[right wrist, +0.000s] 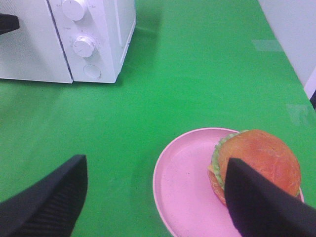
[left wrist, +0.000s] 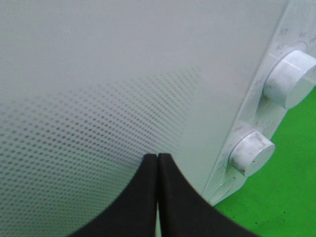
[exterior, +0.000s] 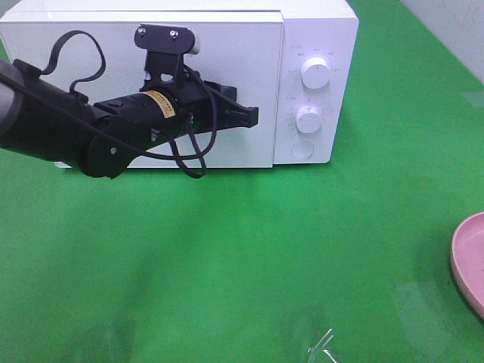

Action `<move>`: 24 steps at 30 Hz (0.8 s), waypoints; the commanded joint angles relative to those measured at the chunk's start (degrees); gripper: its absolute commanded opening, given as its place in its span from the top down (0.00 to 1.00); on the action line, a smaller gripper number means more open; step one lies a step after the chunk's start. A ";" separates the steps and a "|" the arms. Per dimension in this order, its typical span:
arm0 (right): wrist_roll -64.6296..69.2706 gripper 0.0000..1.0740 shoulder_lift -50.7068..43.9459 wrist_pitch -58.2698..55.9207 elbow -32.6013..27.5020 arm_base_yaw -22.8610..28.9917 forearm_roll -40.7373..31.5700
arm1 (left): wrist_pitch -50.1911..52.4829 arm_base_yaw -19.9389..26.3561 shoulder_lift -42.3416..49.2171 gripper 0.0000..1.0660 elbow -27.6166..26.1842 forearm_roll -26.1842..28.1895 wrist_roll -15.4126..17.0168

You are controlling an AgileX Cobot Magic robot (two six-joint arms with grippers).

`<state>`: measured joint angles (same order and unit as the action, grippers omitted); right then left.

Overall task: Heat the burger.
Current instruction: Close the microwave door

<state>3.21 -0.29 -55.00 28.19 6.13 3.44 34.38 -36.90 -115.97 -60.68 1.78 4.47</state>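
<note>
While dial markings blur unreadably, left tool [left wrist: 157, 170] closed at microwave [exterior: 249, 45] door, right tool [right wrist: 153, 197] open above burger [right wrist: 259, 163].

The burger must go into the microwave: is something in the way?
Yes. The microwave door is shut, so the burger on the pink plate cannot enter yet. The shut left gripper is at the door; the green table between looks bare.

Nothing here gives me a word I can read. My left arm [exterior: 113, 132] wears a yellow label [exterior: 160, 103], its print too small to make out. The microwave [exterior: 318, 45] has faint grey markings around its two knobs [exterior: 314, 72] (small characters, perhaps dial scales), all blurred beyond reading.
</note>
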 commanded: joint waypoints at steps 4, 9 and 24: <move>-0.40 0.29 -1.49 0.06 -0.11 -0.29 0.00 | 2.29 1.15 -2.75 1.00 -5.56 8.94 -5.44; -0.40 0.29 -1.49 0.06 -0.11 -0.29 0.00 | 2.01 1.20 -2.75 1.00 -5.44 12.61 -6.65; -0.40 0.29 -1.49 0.06 -0.11 -0.29 0.00 | -38.16 -6.42 6.53 0.96 -5.33 11.46 -6.70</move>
<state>3.21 -0.29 -55.00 28.19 6.13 3.44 -0.40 -43.09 -110.35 -65.72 12.72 -2.18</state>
